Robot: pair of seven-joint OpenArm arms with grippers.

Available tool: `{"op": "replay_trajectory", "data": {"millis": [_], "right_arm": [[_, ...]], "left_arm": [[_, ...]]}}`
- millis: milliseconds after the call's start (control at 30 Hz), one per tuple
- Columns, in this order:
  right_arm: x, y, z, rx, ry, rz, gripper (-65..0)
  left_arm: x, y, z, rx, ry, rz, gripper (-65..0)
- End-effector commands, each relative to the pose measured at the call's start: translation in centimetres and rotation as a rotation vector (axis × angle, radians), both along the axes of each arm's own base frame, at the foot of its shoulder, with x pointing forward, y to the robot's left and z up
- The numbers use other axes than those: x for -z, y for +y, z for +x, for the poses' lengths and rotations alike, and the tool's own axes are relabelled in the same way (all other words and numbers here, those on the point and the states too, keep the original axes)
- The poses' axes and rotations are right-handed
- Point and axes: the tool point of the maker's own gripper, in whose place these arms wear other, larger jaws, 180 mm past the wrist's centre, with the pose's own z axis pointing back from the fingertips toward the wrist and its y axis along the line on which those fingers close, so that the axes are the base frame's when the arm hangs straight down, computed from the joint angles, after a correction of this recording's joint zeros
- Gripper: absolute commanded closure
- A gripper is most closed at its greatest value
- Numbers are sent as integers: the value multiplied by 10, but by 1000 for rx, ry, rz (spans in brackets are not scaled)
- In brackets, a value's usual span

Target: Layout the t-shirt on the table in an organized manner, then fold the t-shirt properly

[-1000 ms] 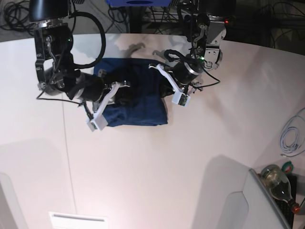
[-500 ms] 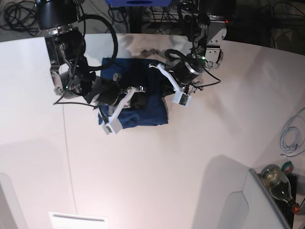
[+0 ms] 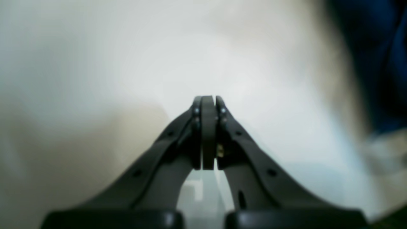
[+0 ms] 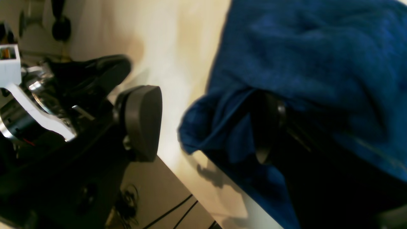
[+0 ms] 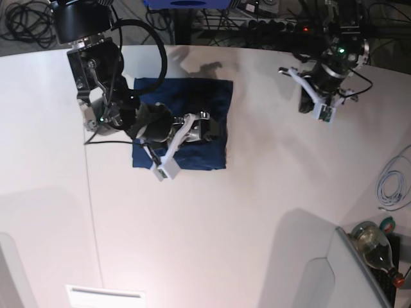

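shirt (image 5: 183,122) is lying folded into a neat rectangle on the table (image 5: 225,224), toward the far-left side. right gripper (image 5: 209,130) sits over it, jaws spread wide, both fingers above the cloth. left gripper (image 3: 208,133) is pinched tight, empty, well off to the side
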Motion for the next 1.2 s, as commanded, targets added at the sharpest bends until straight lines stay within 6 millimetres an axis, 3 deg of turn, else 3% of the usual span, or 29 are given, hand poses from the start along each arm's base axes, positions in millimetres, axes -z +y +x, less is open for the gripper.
{"op": "replay_trajectory", "data": {"millis": [0, 133, 200, 267, 367, 467, 533, 600, 667, 767, 967, 1167], "right_arm": [[-19, 12, 12, -15, -55, 41, -381], [-17, 38, 10, -47, -15, 43, -381], [-21, 51, 4, -74, -12, 40, -381], [-40, 65, -2, -122, -67, 42, -381], [-65, 40, -3, -59, -127, -1, -339], [-72, -7, 0, 86, -121, -59, -213], [-61, -39, 4, 172, -88, -110, -80], [-44, -64, 8, 229, -47, -150, -8], [-28, -81, 12, 274, -3, -176, -14], [-9, -89, 10, 290, 47, -203, -14], [11, -105, 18, 349, 40, -234, -11], [26, -108, 24, 356, 70, -246, -9]], "left_arm": [[-13, 17, 4, -17, -40, 27, 0], [-19, 63, -16, -106, -23, 75, 0], [-20, 73, -22, -115, -19, 51, 0], [-20, 80, -29, -143, -20, -8, 0], [-22, 90, -33, -189, -41, -67, 0], [-18, 98, -39, -226, -35, -79, 0], [-15, 102, -43, -244, -29, -86, 0], [-14, 102, -44, -246, -28, -88, 0], [-15, 100, -43, -241, -29, -89, 0], [-16, 99, -41, -236, -33, -89, 0], [-15, 98, -41, -238, -32, -92, 0], [-14, 99, -44, -244, -27, -92, 0]]}}
